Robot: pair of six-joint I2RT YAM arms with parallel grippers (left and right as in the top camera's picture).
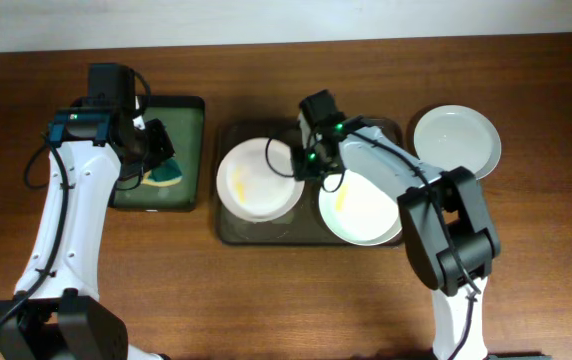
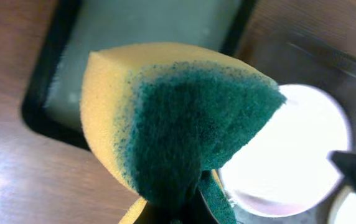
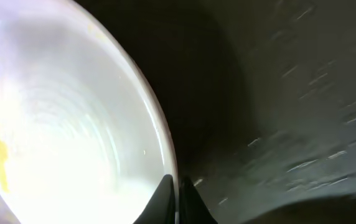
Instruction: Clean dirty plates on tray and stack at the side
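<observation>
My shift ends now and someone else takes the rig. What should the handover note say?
Left gripper: shut on the sponge, above the green tray.
Right gripper: shut on the rim of the left plate in the brown tray.
Right plate: same tray, yellow smear.
Third plate: on the table beside the tray, looks clean.
To do: wipe both smeared plates and stack them with the third.

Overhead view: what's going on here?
The left fingers hold a yellow-green sponge above the small green tray. The right fingers are shut on the rim of a smeared plate on the brown tray. A second smeared plate lies beside it; a third plate, clean-looking, sits on the table past the tray.
</observation>
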